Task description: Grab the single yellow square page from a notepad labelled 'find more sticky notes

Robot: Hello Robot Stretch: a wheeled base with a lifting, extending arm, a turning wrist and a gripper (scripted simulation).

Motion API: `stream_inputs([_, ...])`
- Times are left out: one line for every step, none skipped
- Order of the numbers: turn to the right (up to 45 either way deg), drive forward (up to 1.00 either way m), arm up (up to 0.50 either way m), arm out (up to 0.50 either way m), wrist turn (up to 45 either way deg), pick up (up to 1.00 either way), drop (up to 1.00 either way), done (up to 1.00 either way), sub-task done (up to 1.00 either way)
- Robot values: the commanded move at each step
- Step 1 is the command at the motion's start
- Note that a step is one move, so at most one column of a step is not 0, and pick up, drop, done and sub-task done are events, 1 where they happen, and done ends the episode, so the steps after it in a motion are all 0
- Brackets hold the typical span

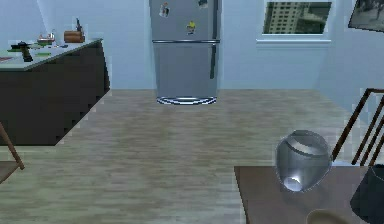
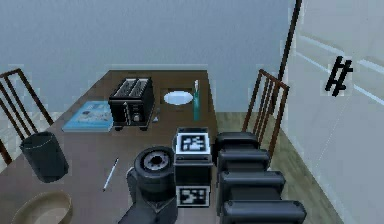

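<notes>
In the arm side view, a wooden chair [image 2: 14, 100] stood far left of the gripper [image 2: 150, 186], at the end of the brown table [image 2: 85, 150]. A dark cylindrical cup [image 2: 45, 157] stood on the table well left of the gripper. A pale bowl [image 2: 40, 210] lay below the cup at the picture's bottom edge. A light blue flat thing [image 2: 90, 117] lay farther out and to the left, touching the black toaster [image 2: 130, 101]. A thin pale pen-like stick [image 2: 110, 172] lay just left of the gripper. Beyond the gripper, past the toaster, sat a white plate [image 2: 178, 98] with a slim teal upright thing [image 2: 196, 97] just beside it. The gripper's dark body hung over the tabletop beside two white marked squares [image 2: 192, 144]. I could not tell whether it held anything, nor where the yellow page lay. To the right stood a second chair [image 2: 266, 106], and farther right a white door [image 2: 340, 120].

In the forward view, a dark counter [image 1: 50, 90] carried small things at the left. A grey fridge [image 1: 185, 50] stood against the far wall, with a window [image 1: 297, 18] to its right. A grey vase [image 1: 302, 160] stood on the table corner [image 1: 265, 195] at the lower right.
</notes>
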Motion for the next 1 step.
stream_inputs([0.0, 0.0, 0.0, 0.0, 45.0, 0.0, 0.0, 0.0, 0.0])
